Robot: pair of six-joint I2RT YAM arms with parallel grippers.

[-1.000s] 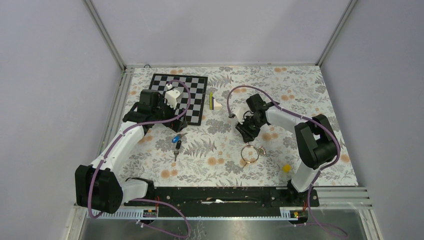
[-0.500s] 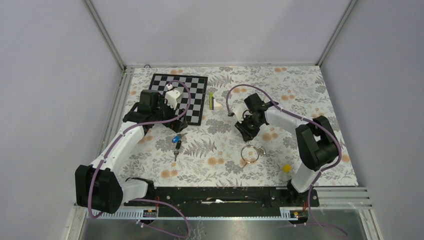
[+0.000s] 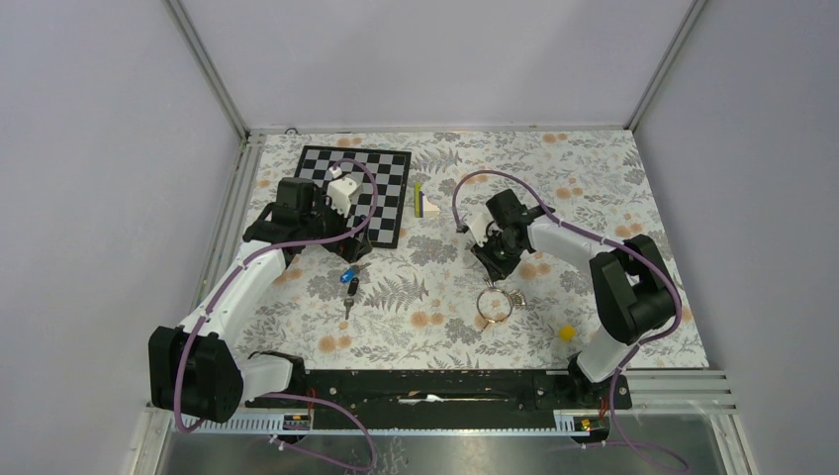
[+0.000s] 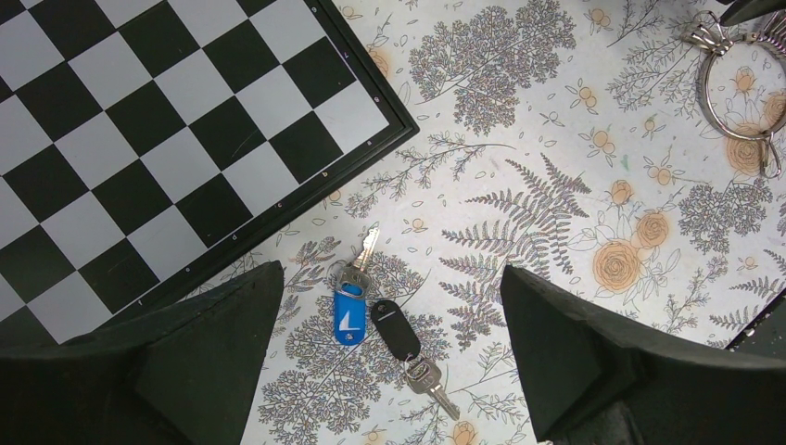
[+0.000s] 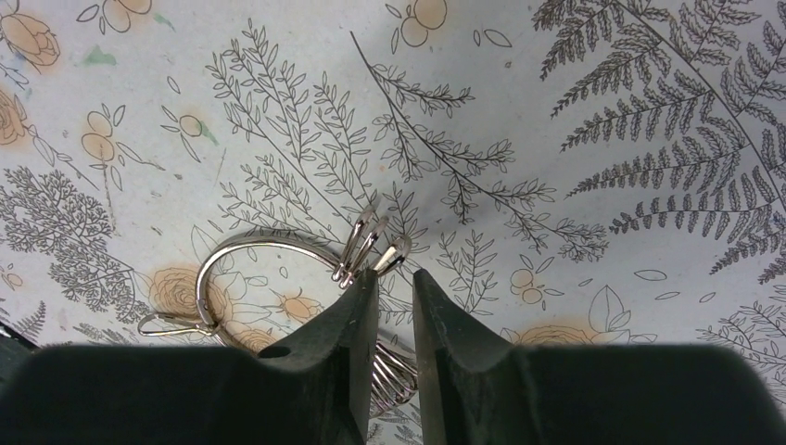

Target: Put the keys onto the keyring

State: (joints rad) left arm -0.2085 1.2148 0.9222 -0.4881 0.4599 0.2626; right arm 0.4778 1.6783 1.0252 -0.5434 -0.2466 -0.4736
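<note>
Keys (image 4: 385,320), one blue-tagged and one black, lie left of centre on the desk (image 3: 594,178), beneath the wide-open left tool (image 4: 391,271). Keyring (image 5: 366,246) lies right of centre; the right tool (image 5: 394,274) has its jaws nearly together over it, grip unclear.

Keys (image 4: 350,320) lie just beside the chessboard (image 4: 139,139) edge, with bare tablecloth (image 4: 519,120) on their other sides. Keyring (image 5: 366,246) fan sits at the right gripper (image 5: 394,278) fingertips.
</note>
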